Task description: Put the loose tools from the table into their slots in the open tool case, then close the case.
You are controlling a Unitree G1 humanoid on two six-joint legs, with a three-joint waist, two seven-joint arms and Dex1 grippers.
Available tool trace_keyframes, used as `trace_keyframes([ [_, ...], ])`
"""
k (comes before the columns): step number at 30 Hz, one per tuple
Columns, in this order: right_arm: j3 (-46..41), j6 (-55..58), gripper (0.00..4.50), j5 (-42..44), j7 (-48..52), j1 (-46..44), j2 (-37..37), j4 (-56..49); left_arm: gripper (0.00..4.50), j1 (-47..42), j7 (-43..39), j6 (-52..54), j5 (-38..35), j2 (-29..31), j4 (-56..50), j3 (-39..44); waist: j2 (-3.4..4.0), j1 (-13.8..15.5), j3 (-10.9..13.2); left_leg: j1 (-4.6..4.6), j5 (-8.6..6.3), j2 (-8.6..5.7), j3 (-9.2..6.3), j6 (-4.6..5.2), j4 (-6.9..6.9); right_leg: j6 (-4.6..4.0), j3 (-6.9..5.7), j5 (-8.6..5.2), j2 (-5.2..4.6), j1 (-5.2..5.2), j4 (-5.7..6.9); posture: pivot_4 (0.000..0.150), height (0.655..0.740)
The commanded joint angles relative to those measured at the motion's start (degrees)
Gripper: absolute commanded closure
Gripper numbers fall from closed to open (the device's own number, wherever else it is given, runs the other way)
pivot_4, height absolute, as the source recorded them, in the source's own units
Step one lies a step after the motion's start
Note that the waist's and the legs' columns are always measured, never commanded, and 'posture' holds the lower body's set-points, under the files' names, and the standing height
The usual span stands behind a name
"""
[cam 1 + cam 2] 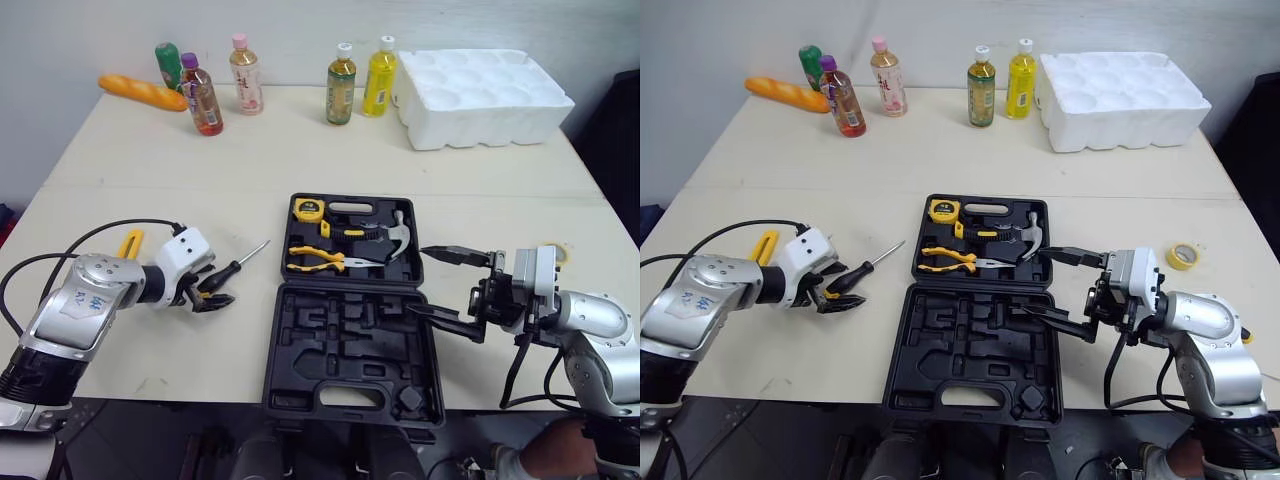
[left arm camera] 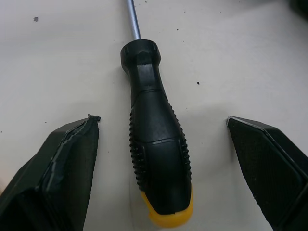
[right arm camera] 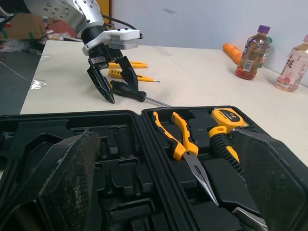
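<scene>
**L pincer spread around screwdriver handle, case lies open**

The screwdriver [image 1: 236,266] lies flat on the table [image 1: 150,170], just left of the tool case [image 1: 350,340]. Its shaft points away from the robot, slanting toward the case. The left pincer [image 1: 213,292] is low at the handle end. Its fingers [image 2: 62,163] are spread, one on each side of the black handle, w/ a gap on both sides and no contact. A yellow-handled tool [image 1: 130,243] lies on the table beside the left arm.

The case is open and flat. Its far half holds a tape measure [image 1: 308,209], pliers [image 1: 318,260] & a hammer [image 1: 388,238] in slots. The right pincer [image 1: 432,285] is at the case's right edge, fingers spread wide, gripping nothing. A yellow tape roll [image 1: 1181,256] lies on the table to the right of it.
</scene>
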Motion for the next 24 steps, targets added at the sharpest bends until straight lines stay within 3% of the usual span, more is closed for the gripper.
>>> trace_keyframes([
  [1, 0.0, -0.8, 0.0, 0.0, -0.1, -0.6, 0.5, -1.5, 0.28, 0.4, 0.5, -0.1, 2.1, -0.2, 1.1, -0.6, 0.0, 0.1, 0.0, 0.0, 0.0, 0.0, 0.0, 0.0, 0.0, 0.0, 0.01, 0.0, 0.0, 0.0, 0.0, 0.15, 0.74],
  [4, 0.2, -1.0, 0.0, -0.3, -0.1, -0.6, 0.6, -1.4, 1.17, 1.1, 0.8, -0.6, 3.1, -0.2, 1.9, -1.1, 0.0, 0.4, 0.0, 0.01, 0.0, 0.01, 0.0, 0.0, 0.02, 0.0, 0.01, 0.0, 0.0, 0.0, 0.0, 0.15, 0.74],
  [9, 0.4, -1.1, 0.0, -0.6, -0.2, -0.6, 0.7, -1.3, 3.31, 1.8, 1.3, -1.4, 4.3, 0.1, 3.2, -1.7, 0.01, 0.6, 0.0, 0.08, 0.0, 0.03, 0.02, 0.0, 0.05, 0.0, 0.04, 0.0, 0.0, 0.0, -0.03, 0.15, 0.74],
  [24, -0.4, -4.4, 0.0, -1.5, 1.6, 0.7, 0.5, 1.5, 3.35, 1.0, 1.1, -2.4, 2.3, 1.0, 4.0, 3.6, 0.04, 0.2, -0.1, 0.12, 0.01, 0.05, 0.04, -0.01, 0.05, -0.01, 0.07, -0.01, 0.0, 0.0, -0.02, 0.15, 0.74],
])
